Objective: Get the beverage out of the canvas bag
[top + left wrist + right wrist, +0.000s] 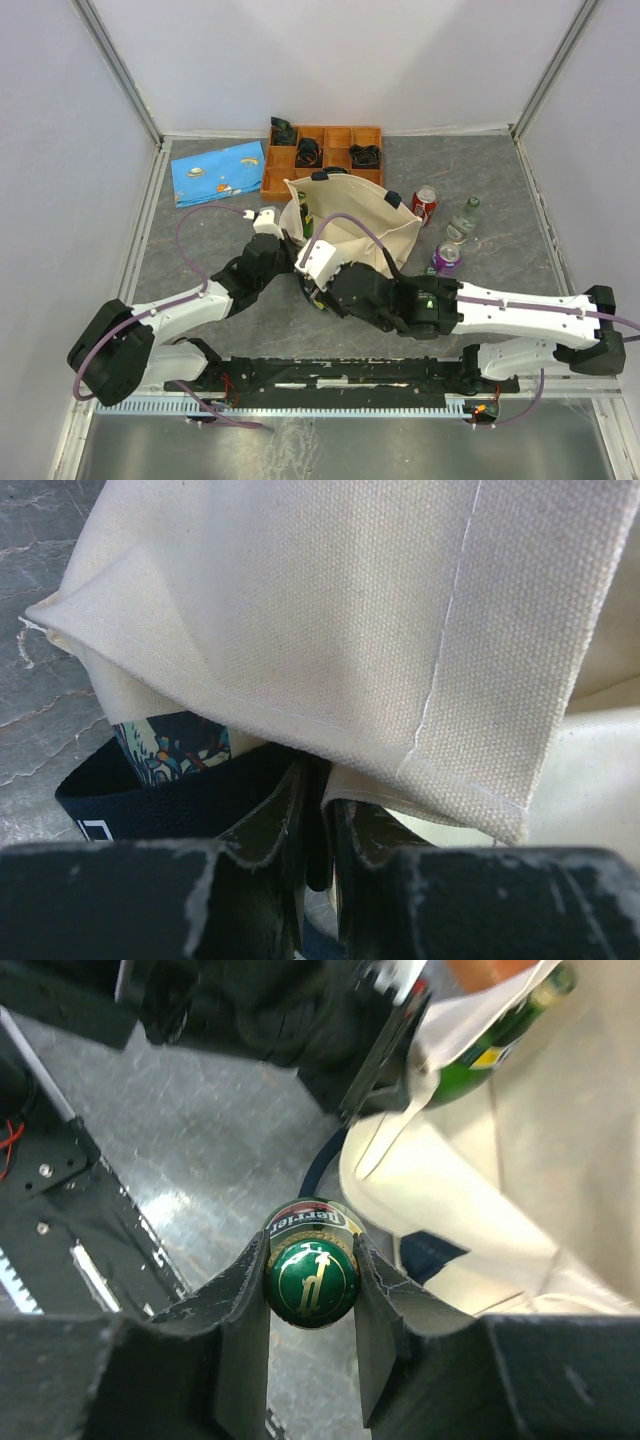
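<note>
The cream canvas bag (355,225) stands at the table's centre with its mouth open upward. My left gripper (285,235) is shut on the bag's mouth edge. In the left wrist view the jaws (318,815) pinch the navy strap (150,800) and the canvas hem (420,770). My right gripper (318,290) is just in front of the bag, shut on a green Perrier bottle (310,1275) by its cap, with the bottle outside the bag over the table. A second green bottle (495,1045) lies inside the bag's mouth and also shows in the top view (306,216).
A red can (425,205), a purple can (447,258) and a clear bottle (465,218) stand right of the bag. A blue patterned pouch (218,172) and an orange compartment tray (325,150) lie at the back. A black rail (340,375) runs along the near edge.
</note>
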Tool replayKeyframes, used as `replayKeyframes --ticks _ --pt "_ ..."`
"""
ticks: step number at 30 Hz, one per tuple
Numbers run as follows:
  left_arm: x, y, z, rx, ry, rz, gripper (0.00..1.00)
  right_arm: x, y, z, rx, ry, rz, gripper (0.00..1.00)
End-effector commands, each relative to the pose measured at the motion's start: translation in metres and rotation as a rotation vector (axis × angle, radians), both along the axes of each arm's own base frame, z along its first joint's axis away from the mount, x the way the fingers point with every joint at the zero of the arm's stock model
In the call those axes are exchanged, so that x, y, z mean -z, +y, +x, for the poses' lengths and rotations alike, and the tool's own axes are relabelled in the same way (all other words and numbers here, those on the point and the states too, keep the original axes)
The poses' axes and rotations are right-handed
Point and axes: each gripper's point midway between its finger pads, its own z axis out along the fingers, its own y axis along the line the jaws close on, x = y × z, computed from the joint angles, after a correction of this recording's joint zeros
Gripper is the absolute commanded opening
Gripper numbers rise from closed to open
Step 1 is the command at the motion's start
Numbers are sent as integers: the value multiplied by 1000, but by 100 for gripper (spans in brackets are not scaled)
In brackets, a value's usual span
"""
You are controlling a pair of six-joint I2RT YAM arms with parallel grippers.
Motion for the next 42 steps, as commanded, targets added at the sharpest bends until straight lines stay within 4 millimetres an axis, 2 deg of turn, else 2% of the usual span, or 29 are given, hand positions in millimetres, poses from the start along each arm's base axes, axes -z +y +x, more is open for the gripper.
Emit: replayKeyframes --ticks 1,10,20,27,28,34,38,42 --pt "-10 17 15 -68 -56 58 16 -39 0 -1 77 15 248 0" --pt "-6 19 13 -67 -47 64 17 27 -20 -6 142 107 197 0" --pt "-5 17 13 -59 -39 69 17 69 -29 -1 221 144 185 0" --pt "-2 18 12 -60 -29 73 17 85 -44 13 305 181 204 0" --pt "-2 18 12 -59 -30 75 17 86 -46 13 310 185 199 5" --pt "-2 18 13 -63 -27 77 17 91 -49 11 308 197 147 73" --pt "0 21 11 -67 -24 81 17 87 -48 11 298 189 113 85" --pt "-1 25 10 -82 -30 81 17 63 -44 15 285 162 129 87"
